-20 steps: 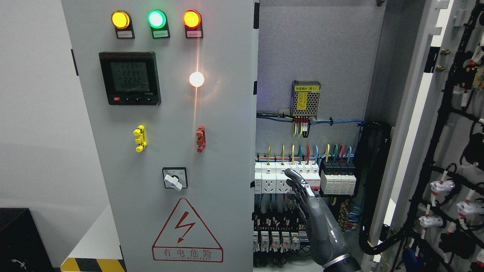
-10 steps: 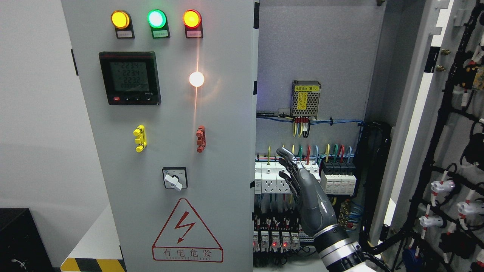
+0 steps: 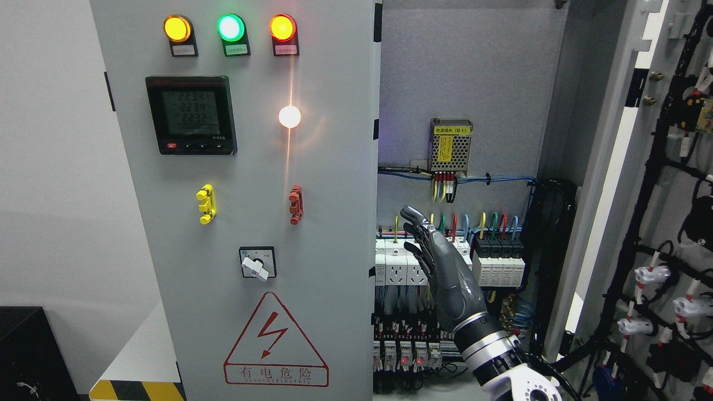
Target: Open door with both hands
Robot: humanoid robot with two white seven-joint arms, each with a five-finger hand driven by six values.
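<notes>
The right hand (image 3: 445, 267) is up in front of the cabinet's open bay, arm coming in from the lower right, palm edge-on to the camera, fingers (image 3: 415, 220) stretched out and slightly spread, gripping nothing. The fingertips sit over the row of white breakers (image 3: 396, 262) and the coloured wires above them, just right of the left door (image 3: 250, 200), which stands closed with its free edge running down the middle of the view. A narrow gap shows between those fingertips and that door edge; whether they touch anything behind cannot be told. On the door's face: three lit lamps (image 3: 230, 28) in amber, green and orange-red, a digital meter (image 3: 192, 114), a yellow latch (image 3: 206, 204), a red latch (image 3: 296, 204), a rotary switch (image 3: 257, 263) and a red warning triangle (image 3: 275, 341). The right door (image 3: 663, 184) is swung wide open at the far right, its inner side strung with black cabling. A power supply (image 3: 450, 145) with a yellow label hangs on the back panel above the hand.
</notes>
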